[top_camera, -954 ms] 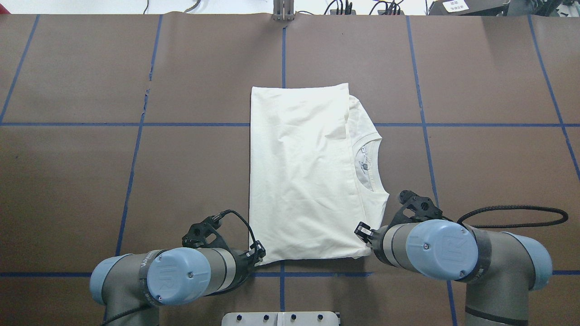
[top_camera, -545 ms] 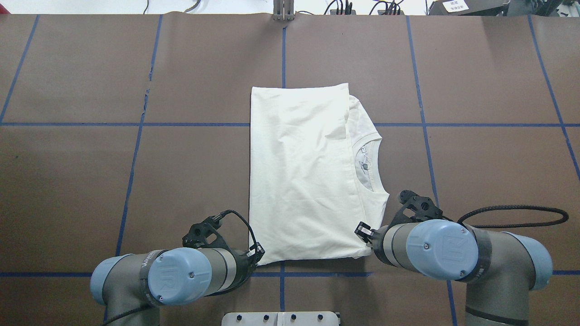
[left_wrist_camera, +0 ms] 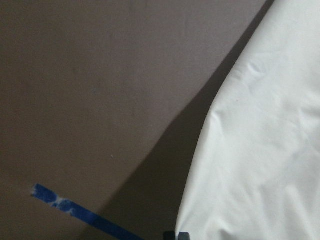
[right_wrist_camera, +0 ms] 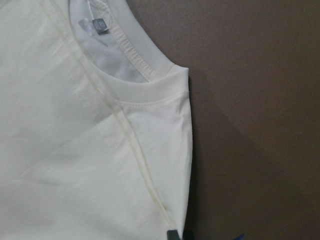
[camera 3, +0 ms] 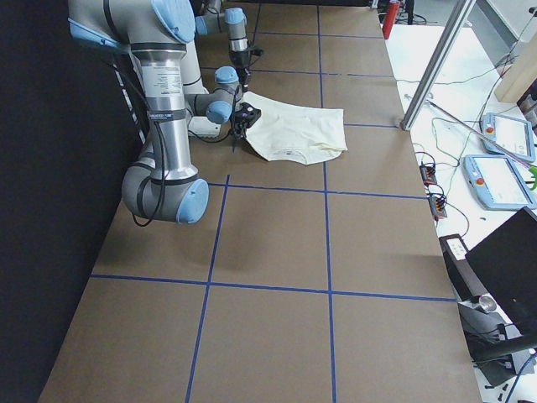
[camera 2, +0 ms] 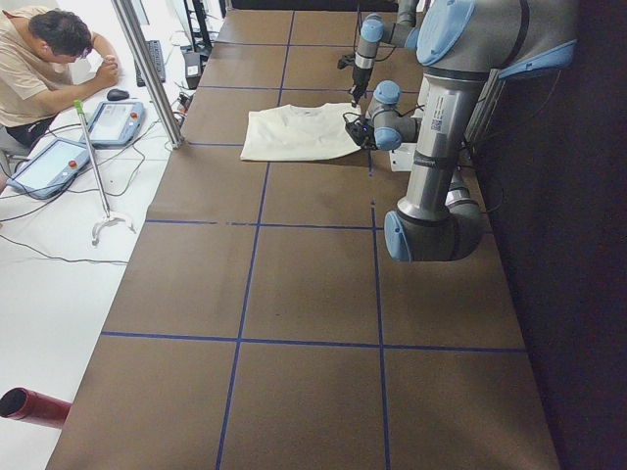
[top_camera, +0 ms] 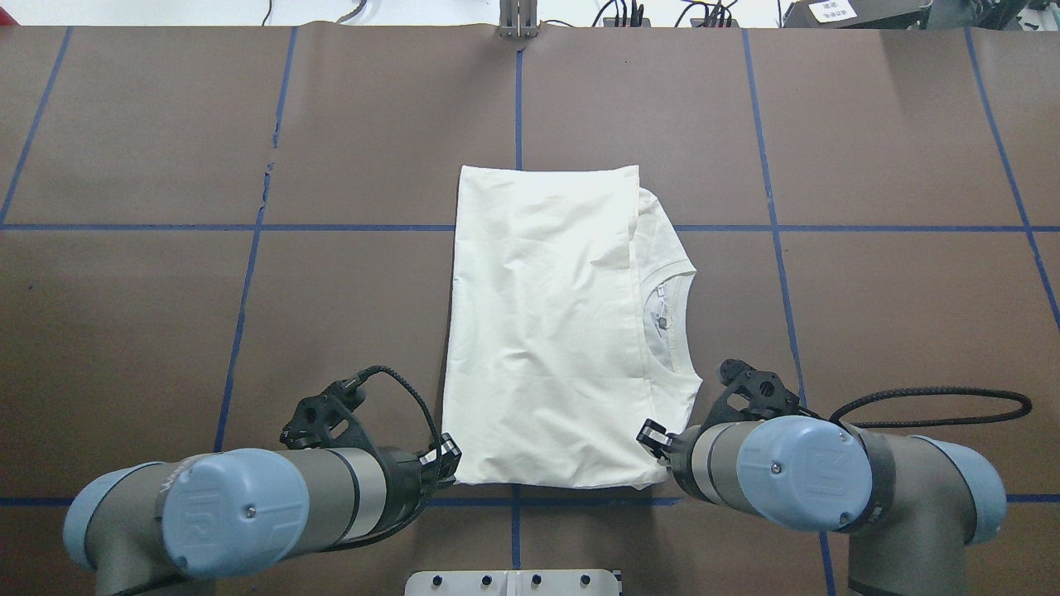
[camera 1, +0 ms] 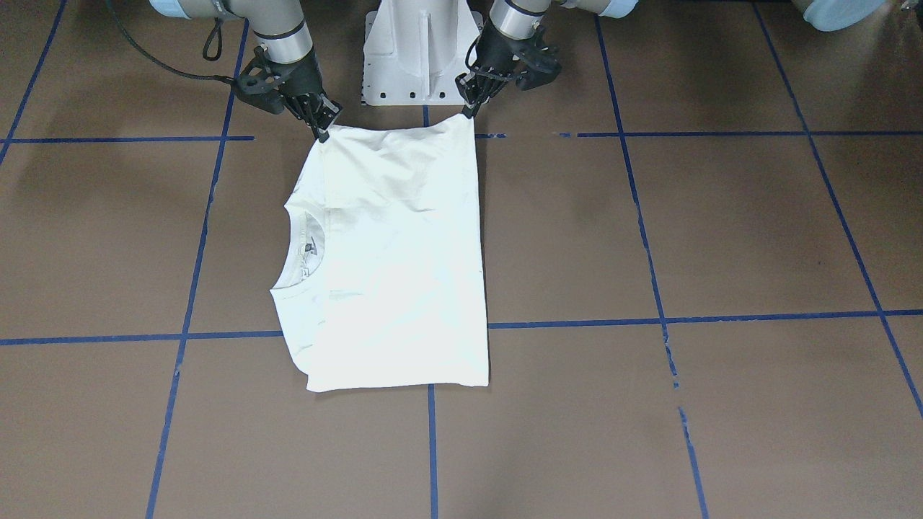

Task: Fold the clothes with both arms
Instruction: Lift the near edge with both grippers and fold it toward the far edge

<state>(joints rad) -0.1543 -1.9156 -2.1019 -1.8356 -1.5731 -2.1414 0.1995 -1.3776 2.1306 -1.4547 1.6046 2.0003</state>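
Slippage threatens: left gripper (camera 1: 470, 110) and right gripper (camera 1: 321, 132) each pinch a near corner of the shirt (camera 1: 396, 267), folded, its near edge raised off the table (camera 1: 649, 238), and uneven lifting would skew the fold.

A seated person (camera 2: 34, 64) leans beside the brown table (top_camera: 124, 348), which blue tape lines (top_camera: 331, 228) divide into squares.

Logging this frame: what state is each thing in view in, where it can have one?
T-shirt: folded into a rectangle, near edge held up off the table, neck toward the robot's right.
left end effector: shut on the T-shirt's near left corner.
right end effector: shut on the T-shirt's near right corner, by the shoulder.
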